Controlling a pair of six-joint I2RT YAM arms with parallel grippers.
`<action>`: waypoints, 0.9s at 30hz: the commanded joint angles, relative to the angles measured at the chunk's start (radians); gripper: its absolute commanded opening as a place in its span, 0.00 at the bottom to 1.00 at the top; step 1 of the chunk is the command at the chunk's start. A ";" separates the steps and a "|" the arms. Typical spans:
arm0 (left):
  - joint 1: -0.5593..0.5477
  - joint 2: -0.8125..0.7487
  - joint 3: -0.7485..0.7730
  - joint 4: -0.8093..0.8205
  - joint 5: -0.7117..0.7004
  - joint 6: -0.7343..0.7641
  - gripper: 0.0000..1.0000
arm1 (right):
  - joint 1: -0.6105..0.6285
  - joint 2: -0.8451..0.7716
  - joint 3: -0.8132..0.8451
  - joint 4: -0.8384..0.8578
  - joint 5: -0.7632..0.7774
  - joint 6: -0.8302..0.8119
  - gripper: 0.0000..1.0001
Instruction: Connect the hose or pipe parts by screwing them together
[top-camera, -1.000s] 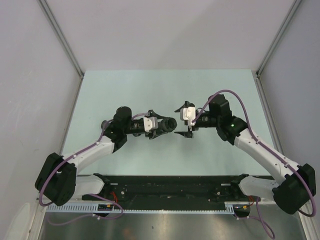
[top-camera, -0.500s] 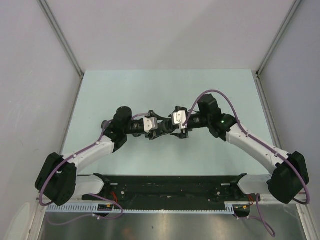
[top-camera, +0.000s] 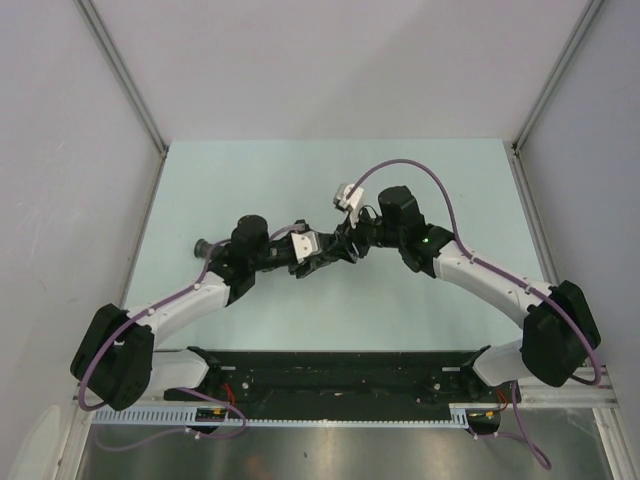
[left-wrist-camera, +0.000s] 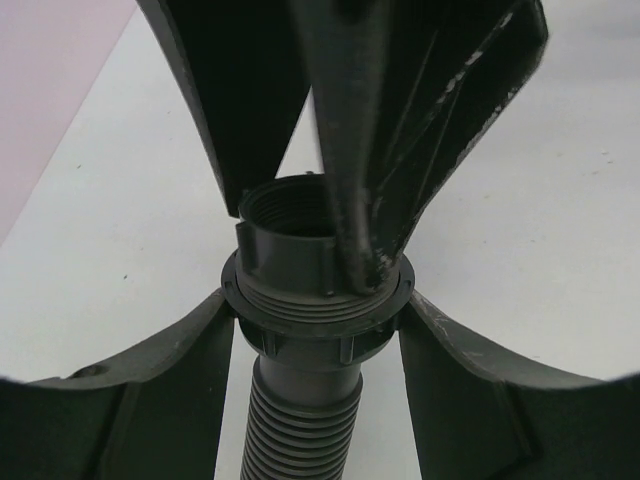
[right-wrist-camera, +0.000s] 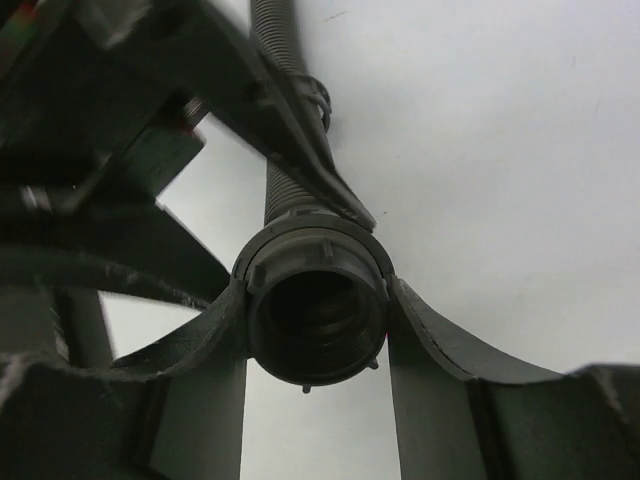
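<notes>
The hose or pipe parts meet above the table's middle, held between both grippers. My left gripper is shut on the wide collar of the ribbed black tube. The threaded ring nut sits on the collar's end. From the opposite side, my right gripper has a finger pressed on each flank of that ring nut, and its fingers come down over the nut in the left wrist view. The ribbed tube runs away behind the nut.
The pale green table is bounded by grey side walls and a back wall. A black rail with both arm bases runs along the near edge. A purple cable loops above the right wrist.
The right arm has swung left to the left gripper, turned its wrist, and narrowed its jaws onto the ring nut. The left gripper has stayed shut on the tube.
</notes>
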 joint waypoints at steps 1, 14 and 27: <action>-0.033 -0.015 0.018 0.149 -0.095 0.018 0.00 | 0.050 0.044 0.052 0.111 0.094 0.609 0.10; -0.051 -0.004 0.007 0.187 -0.213 0.024 0.00 | 0.084 -0.029 0.032 0.117 0.368 1.210 0.78; -0.004 -0.041 -0.004 0.176 -0.052 -0.015 0.00 | -0.151 -0.146 0.027 0.062 0.130 0.312 0.87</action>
